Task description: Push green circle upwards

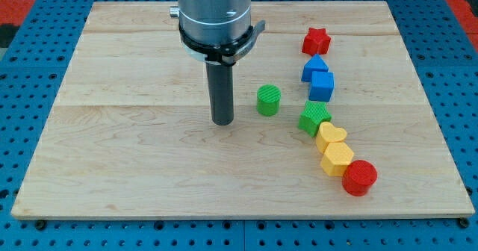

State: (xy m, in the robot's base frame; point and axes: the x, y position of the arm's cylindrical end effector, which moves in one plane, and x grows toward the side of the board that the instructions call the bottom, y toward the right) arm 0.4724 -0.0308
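Note:
The green circle [269, 100] is a short green cylinder standing on the wooden board [134, 154], a little right of the board's middle. My tip [222, 122] rests on the board to the view's left of the green circle and slightly below it, with a small gap between them. The rod rises from the tip to the arm's grey round housing at the view's top.
A curved row of blocks runs down the view's right: a red star [316, 40], a blue triangular block [314, 66], a blue cube [322, 86], a green star-like block [314, 117], a yellow heart [331, 137], a yellow hexagon [337, 158], a red circle [360, 178].

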